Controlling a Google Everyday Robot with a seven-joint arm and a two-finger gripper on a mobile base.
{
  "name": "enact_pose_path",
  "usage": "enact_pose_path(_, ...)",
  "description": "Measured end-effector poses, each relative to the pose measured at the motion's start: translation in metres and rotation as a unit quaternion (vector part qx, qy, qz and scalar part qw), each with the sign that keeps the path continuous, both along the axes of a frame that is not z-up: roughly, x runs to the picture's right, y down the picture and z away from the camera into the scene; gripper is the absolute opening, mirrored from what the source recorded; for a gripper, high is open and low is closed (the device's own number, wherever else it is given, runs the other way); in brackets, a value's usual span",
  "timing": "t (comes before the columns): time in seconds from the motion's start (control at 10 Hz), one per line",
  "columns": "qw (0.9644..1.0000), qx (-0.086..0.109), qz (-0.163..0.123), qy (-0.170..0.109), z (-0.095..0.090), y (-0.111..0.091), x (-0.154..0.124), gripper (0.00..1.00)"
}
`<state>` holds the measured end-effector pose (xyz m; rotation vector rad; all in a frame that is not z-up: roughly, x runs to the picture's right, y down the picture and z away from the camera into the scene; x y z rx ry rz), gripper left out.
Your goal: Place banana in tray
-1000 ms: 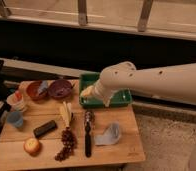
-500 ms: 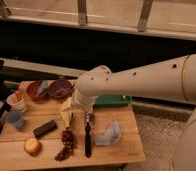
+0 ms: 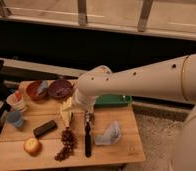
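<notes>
Pale banana [image 3: 66, 116] at the gripper [image 3: 73, 106] (grip unclear), beside green tray [image 3: 113, 100].

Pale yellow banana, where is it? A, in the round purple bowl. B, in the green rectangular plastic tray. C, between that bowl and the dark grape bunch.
C: the pale yellow banana is at the gripper, between round purple bowl and dark grape bunch, outside the green tray.

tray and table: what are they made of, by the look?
Tray: probably plastic, even green, moulded raised rim. Table: wood, matte tan, with plank seams. End effector is at the banana, mid-table.
</notes>
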<state>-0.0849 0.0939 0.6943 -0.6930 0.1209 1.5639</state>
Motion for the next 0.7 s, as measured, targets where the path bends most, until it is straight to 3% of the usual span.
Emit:
enact_pose_path(0.4,0.9993,-0.007,-0.032,-0.017,0.030,-0.004,-0.034,0.80)
enact_pose_path(0.7,0.9983,-0.037,-0.029,-0.036,0.069,0.007,-0.049,0.80)
